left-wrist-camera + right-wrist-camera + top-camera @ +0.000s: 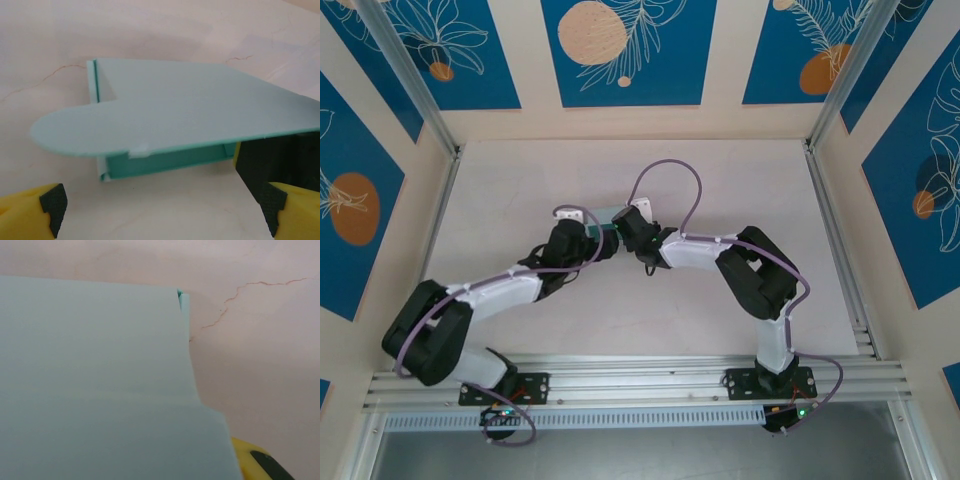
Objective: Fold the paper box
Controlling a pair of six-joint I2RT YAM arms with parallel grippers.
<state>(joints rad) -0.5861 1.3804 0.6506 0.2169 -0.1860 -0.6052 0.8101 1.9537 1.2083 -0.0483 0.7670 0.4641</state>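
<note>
— Where's the box (606, 217)?
— Mid-bench (740, 180), between the two hands, its rounded flap lifted.
— Left hand (162, 204)?
— Open, fingers spread wide just in front of the box.
— Right hand (632, 233)?
— At the box's right end. Card hides its fingers, so I can't tell.

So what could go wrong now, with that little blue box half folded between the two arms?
The left end effector stands open, off the paper box, so only the right end effector seems to hold it; the thin card could slip or bend.
The rounded flap hangs untucked above the box's opening and may spring up rather than close.
</note>
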